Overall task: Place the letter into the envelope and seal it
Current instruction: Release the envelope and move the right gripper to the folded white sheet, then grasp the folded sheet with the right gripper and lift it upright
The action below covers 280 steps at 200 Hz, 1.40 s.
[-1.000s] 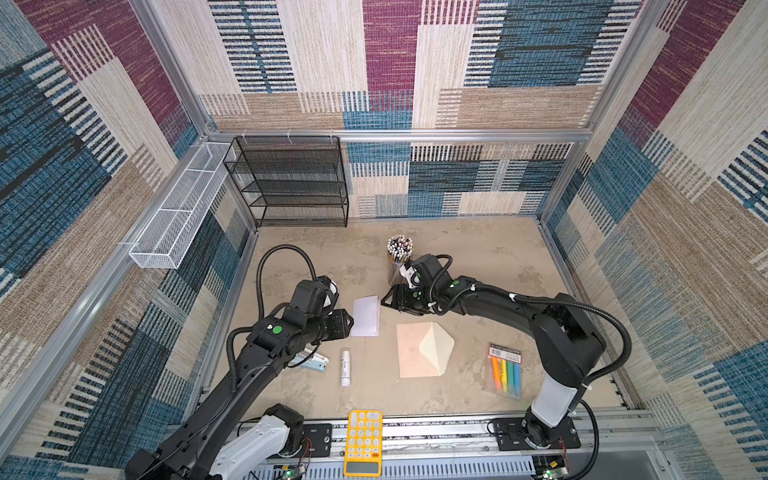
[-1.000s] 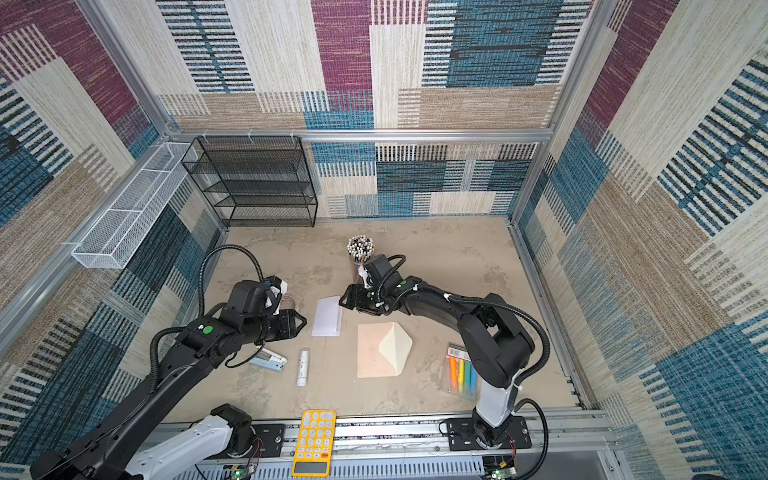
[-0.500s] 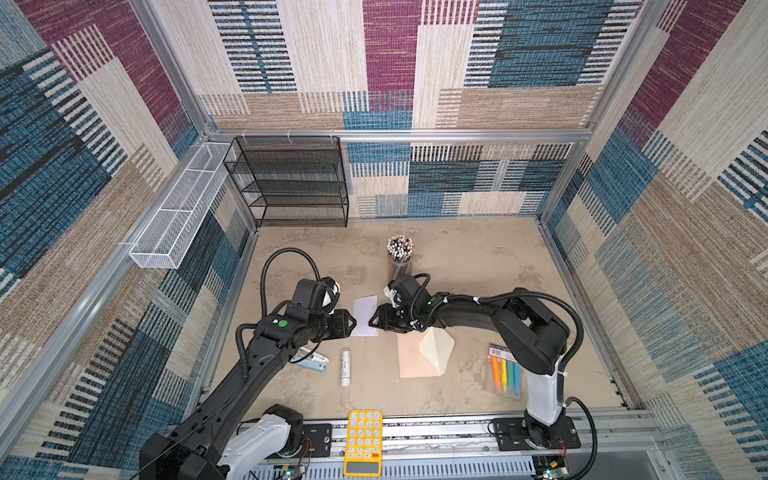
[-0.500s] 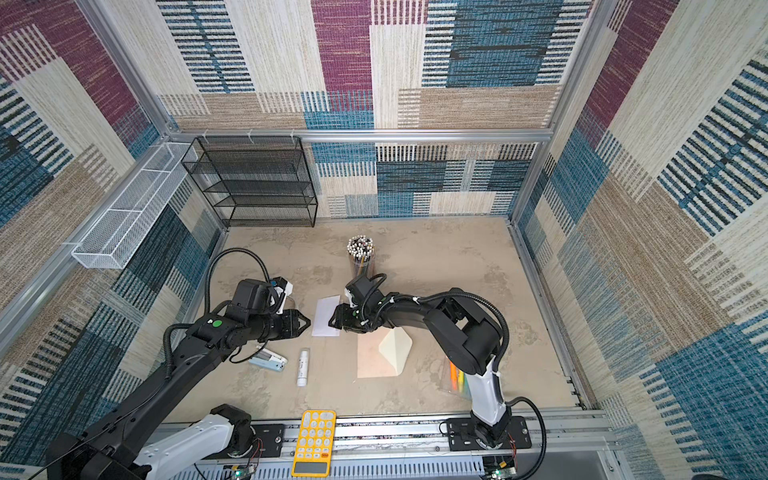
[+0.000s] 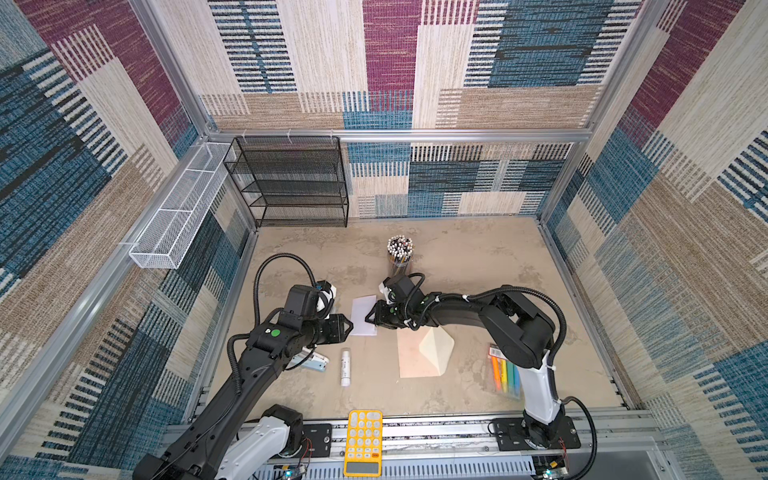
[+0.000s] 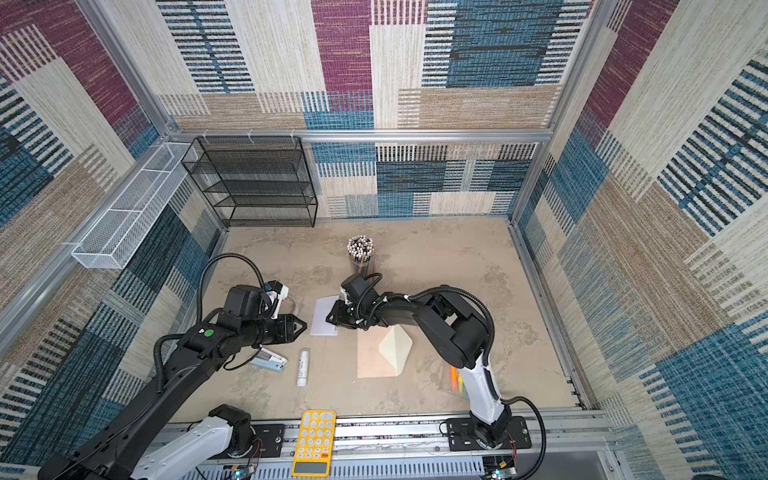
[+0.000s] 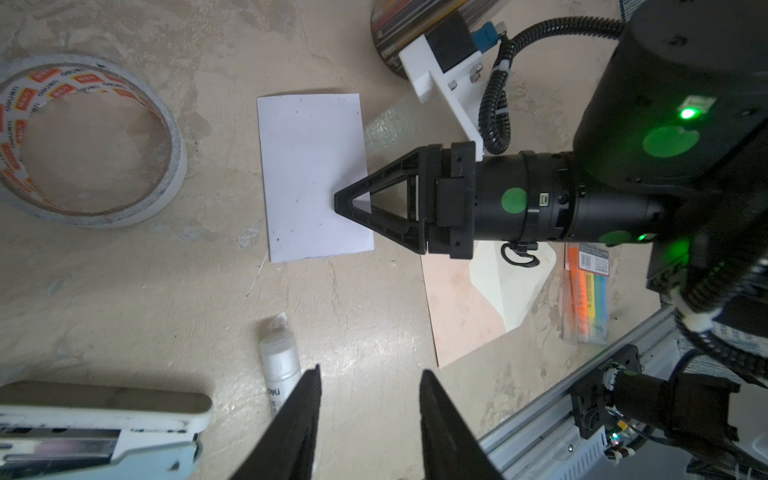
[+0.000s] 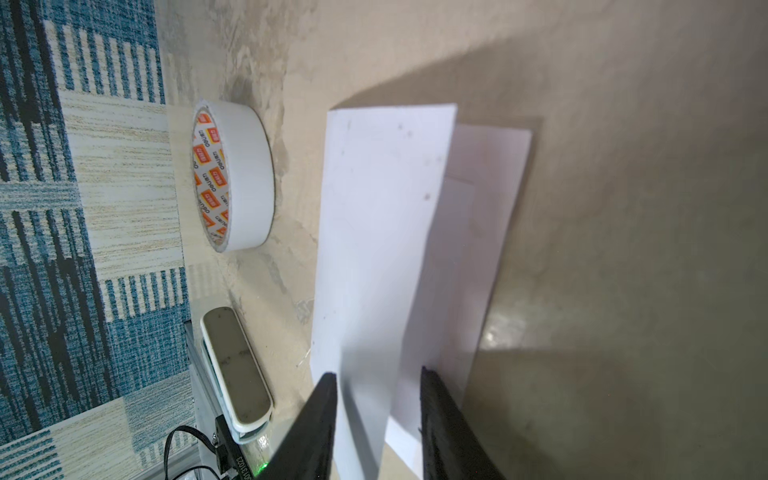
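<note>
Since a second ago the right arm has swung left to the letter point(image 5: 362, 314) on the counter point(image 5: 457, 257). Spread and empty, the left end effector point(image 7: 370, 376) hovers beside it; the right end effector point(image 8: 376, 372), jaws narrowing but apart, straddles its lifted right edge, so pickup seems imminent; the envelope point(image 5: 415, 357) lies flap-open, near right

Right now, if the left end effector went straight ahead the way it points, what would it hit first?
Most likely the letter: the left end effector points at its near edge. Height is unclear; clearing the letter, it would reach the right end effector next.
</note>
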Motion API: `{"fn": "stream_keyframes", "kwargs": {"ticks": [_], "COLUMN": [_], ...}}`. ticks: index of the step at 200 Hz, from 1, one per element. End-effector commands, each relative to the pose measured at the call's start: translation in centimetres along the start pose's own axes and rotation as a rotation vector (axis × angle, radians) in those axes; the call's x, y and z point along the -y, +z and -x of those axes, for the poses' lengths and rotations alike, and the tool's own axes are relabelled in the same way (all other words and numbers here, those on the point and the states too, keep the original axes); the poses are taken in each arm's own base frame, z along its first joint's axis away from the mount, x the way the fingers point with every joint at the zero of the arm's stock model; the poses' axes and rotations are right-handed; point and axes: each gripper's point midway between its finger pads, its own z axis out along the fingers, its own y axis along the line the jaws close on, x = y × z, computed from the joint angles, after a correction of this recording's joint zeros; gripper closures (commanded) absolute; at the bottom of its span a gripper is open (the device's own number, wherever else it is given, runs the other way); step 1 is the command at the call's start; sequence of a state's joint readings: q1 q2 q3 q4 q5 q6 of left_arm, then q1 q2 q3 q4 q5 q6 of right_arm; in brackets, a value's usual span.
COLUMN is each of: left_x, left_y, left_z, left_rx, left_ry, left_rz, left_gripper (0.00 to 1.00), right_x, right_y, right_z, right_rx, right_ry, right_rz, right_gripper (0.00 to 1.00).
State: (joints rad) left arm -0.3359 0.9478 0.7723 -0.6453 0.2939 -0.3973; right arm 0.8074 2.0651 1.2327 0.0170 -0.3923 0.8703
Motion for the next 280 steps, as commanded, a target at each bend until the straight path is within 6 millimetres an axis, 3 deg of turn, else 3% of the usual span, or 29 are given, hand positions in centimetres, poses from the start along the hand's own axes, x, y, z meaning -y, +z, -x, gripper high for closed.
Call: {"fn": "stream_keyframes", "kwargs": {"ticks": [1, 58, 121, 162, 211, 280], "left_x": [0.0, -0.4, -0.3, 1.0, 4.6, 7.7], "left_y": [0.0, -0.4, -0.4, -1.4, -2.6, -3.6], "left_z": [0.2, 0.0, -0.9, -0.6, 0.6, 0.7], "left_rx": [0.005, 0.029, 0.054, 0.143, 0.243, 0.292], "left_ry": [0.02, 0.003, -0.044, -0.087, -0.145, -0.106], "left_rz": [-0.006, -0.001, -0.041, -0.135, -0.392, -0.615], "left_gripper": [0.58, 0.58, 0.55, 0.49, 0.41, 0.4], "right_x": [-0.7, -1.3, -3.7, -5.7, -8.1, -9.0], "right_y": [0.2, -1.0, -5.6, -10.3, -16.7, -23.6], "right_z": [0.7, 0.6, 0.4, -0.1, -1.5, -4.6], "right_rx": [0.025, 0.054, 0.129, 0.194, 0.272, 0.337], "right_ry": [0.003, -0.021, -0.092, -0.158, -0.212, -0.297], "right_rz": [0.02, 0.032, 0.081, 0.125, 0.201, 0.296], "right_gripper": [0.73, 0.89, 0.97, 0.96, 0.97, 0.97]}}
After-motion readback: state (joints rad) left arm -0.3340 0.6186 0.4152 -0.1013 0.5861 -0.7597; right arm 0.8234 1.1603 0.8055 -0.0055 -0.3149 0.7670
